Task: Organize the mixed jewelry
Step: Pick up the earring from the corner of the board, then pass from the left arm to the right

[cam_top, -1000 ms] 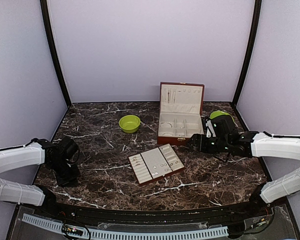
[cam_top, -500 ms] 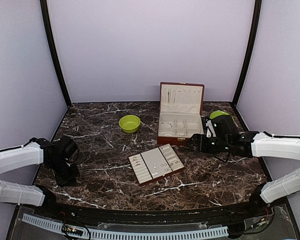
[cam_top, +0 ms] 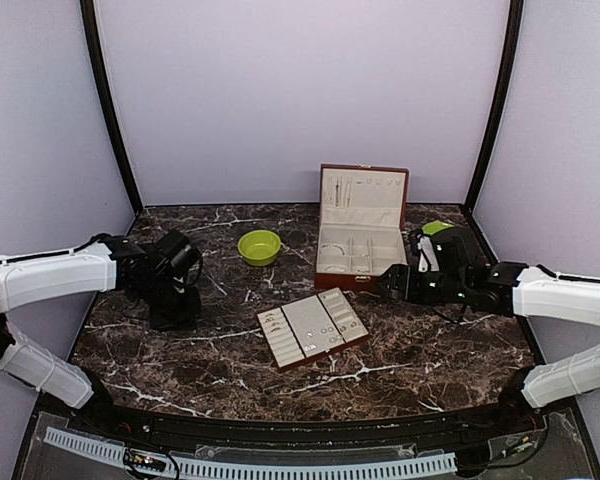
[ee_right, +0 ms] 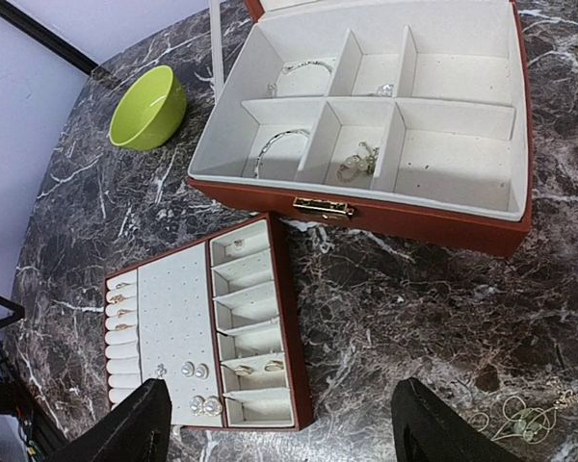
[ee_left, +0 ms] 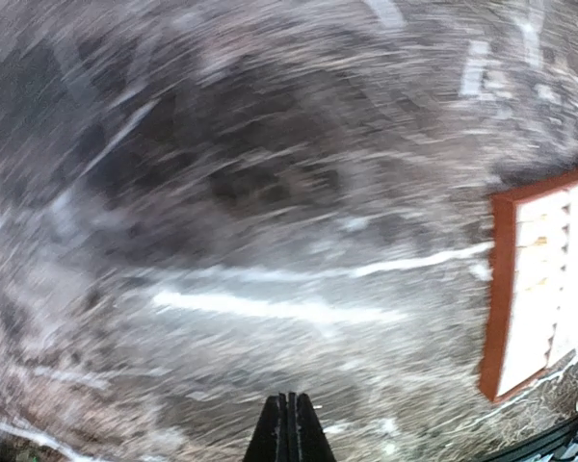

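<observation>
Our arms [cam_top: 55, 272] shelled in white, joints and wrists black, left gripper [ee_left: 288, 397] slim and black, thin dark cables [cam_top: 98, 240].

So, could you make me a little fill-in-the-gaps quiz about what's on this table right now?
1. The red-brown box has its lid ____.
2. A curved silvery piece lies inside the ____.
3. The small bowl is coloured ____.
4. The left gripper has its jaws ____.

Missing words: open; box; green; shut.
</observation>
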Robot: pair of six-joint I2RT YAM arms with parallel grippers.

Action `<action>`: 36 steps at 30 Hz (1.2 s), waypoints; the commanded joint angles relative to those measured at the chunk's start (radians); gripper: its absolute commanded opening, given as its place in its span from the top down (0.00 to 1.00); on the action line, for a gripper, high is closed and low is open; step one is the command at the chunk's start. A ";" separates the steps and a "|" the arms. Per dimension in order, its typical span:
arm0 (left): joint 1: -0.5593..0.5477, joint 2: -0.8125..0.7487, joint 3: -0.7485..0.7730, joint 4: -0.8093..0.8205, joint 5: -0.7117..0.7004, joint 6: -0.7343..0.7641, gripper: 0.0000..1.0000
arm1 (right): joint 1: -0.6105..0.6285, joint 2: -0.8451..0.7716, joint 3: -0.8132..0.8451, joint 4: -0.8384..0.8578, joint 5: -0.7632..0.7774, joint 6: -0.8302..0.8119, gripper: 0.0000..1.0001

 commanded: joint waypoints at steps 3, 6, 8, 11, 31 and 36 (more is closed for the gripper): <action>-0.138 0.187 0.222 0.059 -0.105 0.123 1.00 | -0.008 -0.066 -0.037 0.056 -0.100 0.026 0.20; -0.181 0.233 0.298 0.104 -0.101 0.164 1.00 | -0.008 -0.088 -0.062 0.094 -0.156 0.027 0.20; -0.209 0.249 0.324 0.142 -0.090 0.193 1.00 | -0.007 -0.093 -0.068 0.103 -0.189 0.024 0.20; -0.238 0.267 0.343 0.222 -0.042 0.246 1.00 | -0.005 -0.080 -0.068 0.113 -0.245 0.014 0.21; -0.369 0.303 0.367 0.432 0.168 0.413 1.00 | 0.240 0.197 0.090 0.236 -0.281 0.053 0.46; -0.389 0.302 0.363 0.415 0.146 0.426 1.00 | 0.272 0.249 0.122 0.264 -0.302 0.033 0.57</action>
